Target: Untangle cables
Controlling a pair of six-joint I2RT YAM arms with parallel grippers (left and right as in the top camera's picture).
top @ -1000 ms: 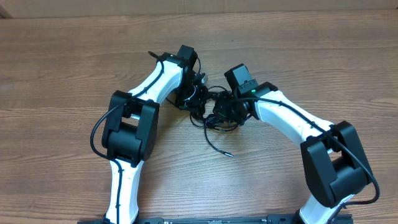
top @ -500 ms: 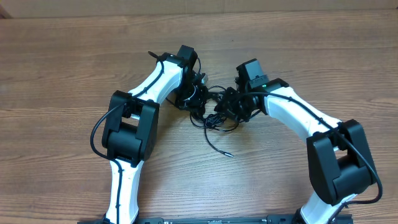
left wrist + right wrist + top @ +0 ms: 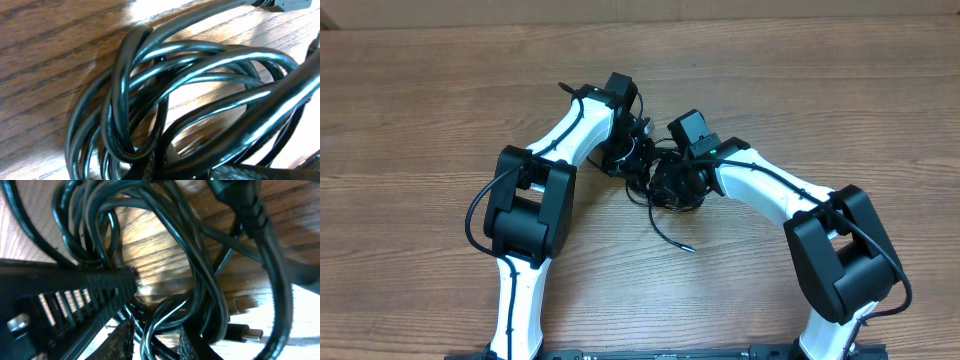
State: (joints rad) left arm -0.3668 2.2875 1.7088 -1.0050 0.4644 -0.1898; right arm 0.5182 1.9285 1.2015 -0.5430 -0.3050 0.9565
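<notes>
Cables (image 3: pixel 122 95) tangled between closed left gripper (image 3: pixel 636 160) and right gripper (image 3: pixel 669 185), its state unclear

A brown wood-grain tabletop (image 3: pixel 840 90) fills the view, grain running sideways. A paler tan strip (image 3: pixel 720 8) borders its far edge. Bright light glints off the wood.

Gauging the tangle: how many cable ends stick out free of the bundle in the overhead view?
1. One cable end trails from the bundle toward the robot's base. Other ends may be hidden inside the bundle.
</notes>
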